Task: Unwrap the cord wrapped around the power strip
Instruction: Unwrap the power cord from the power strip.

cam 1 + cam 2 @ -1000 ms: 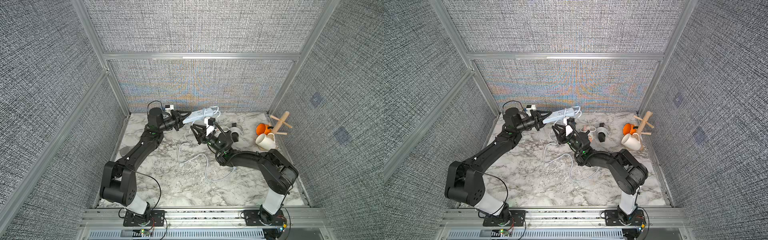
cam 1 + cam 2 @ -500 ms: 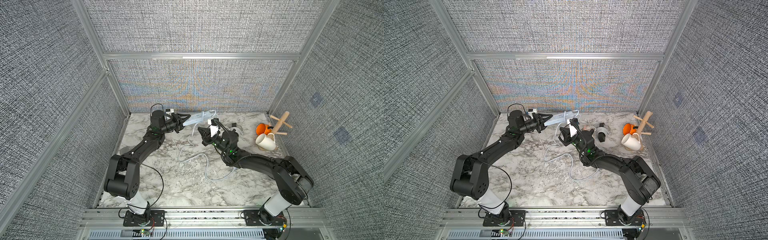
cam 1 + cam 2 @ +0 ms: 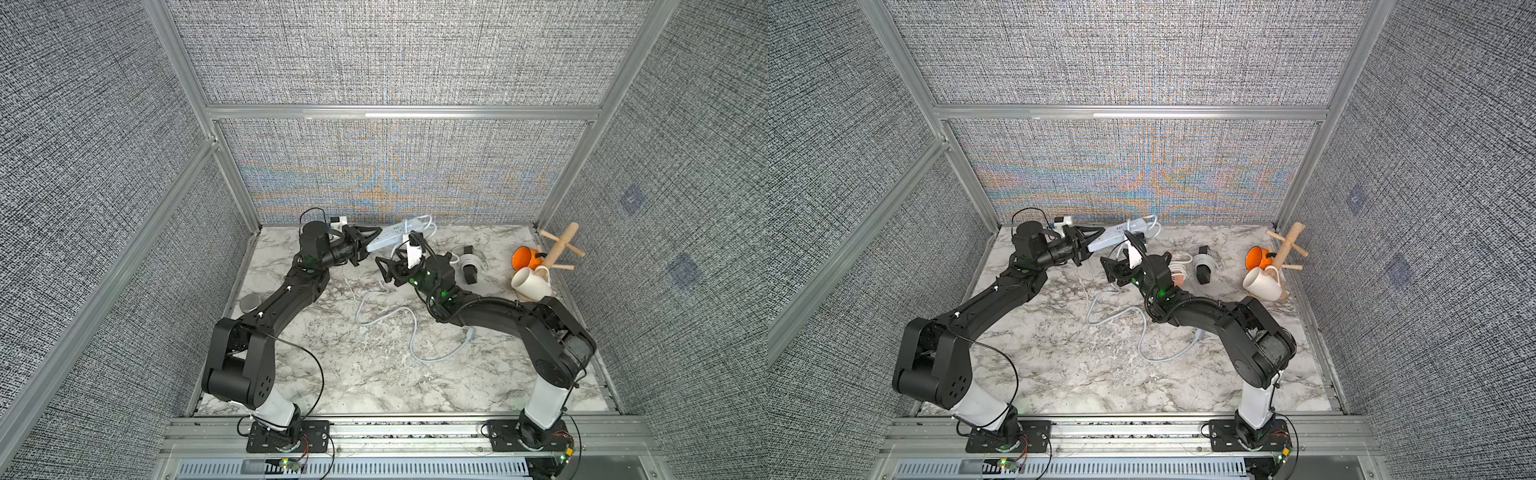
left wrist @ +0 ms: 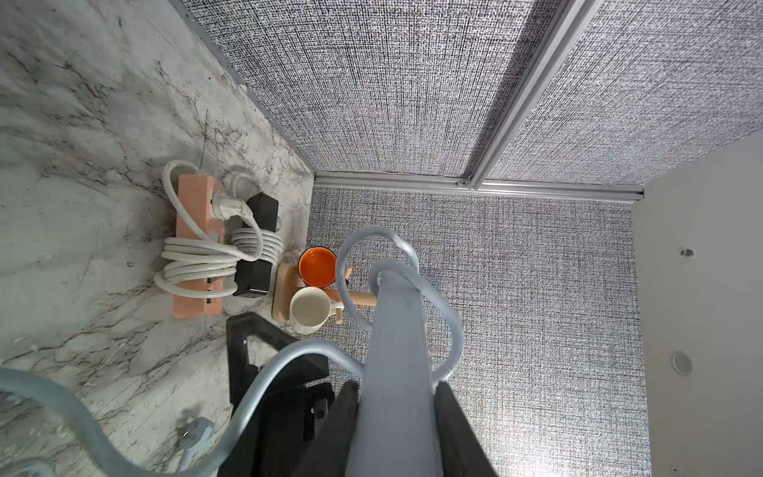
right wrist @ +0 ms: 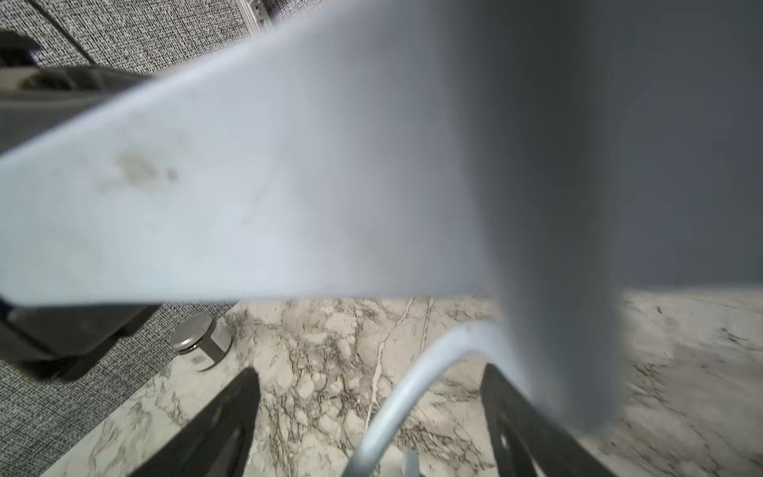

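Left gripper [image 3: 366, 244] is clamped on one end of the light grey power strip [image 3: 397, 231] and holds it off the bench [image 3: 365, 374] near the back wall, free end tilted slightly up. In the left wrist view its fingers [image 4: 454, 425] press on both sides of the strip, and the cord [image 4: 450, 330] loops around the free end. In both top views the rest of the cord hangs down and lies in loose curves on the bench, with the plug [image 3: 469, 334] beside the right arm. Right gripper [image 3: 388, 271] sits just under the strip, jaws wide apart, holding nothing. In the right wrist view a run of cord passes between them; contact cannot be told. At right rear are a pink strip [image 4: 198, 243] and a black strip [image 4: 256, 247], both wound in white cord, next to an orange mug [image 3: 524, 258], a white mug [image 3: 530, 284] and a wooden mug tree [image 3: 559, 245]. A small jar [image 3: 250, 303] stands at the left edge.
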